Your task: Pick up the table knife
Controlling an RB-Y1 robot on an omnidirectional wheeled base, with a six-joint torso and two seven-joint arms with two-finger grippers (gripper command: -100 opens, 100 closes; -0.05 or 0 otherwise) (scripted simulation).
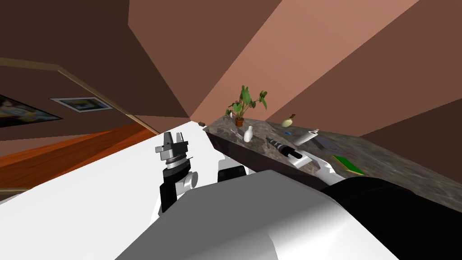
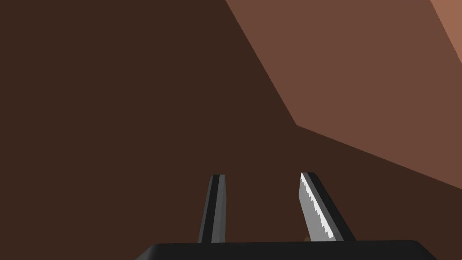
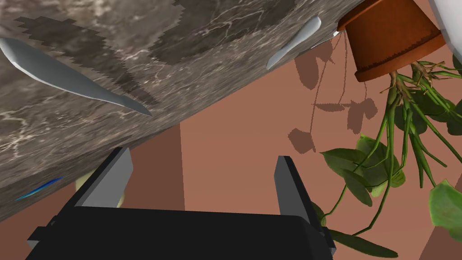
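1. The right gripper (image 3: 200, 185) is hanging by the marble counter (image 3: 203, 67), its fingers spread wide with nothing between them.
2. The table knife (image 3: 67, 76) is lying flat on that counter, beyond one finger instead of between the two, untouched.
3. The left gripper (image 2: 264, 207) is pointing away, fingers parted and empty.
4. Judging by this, aligning, closing and lifting are all waiting.
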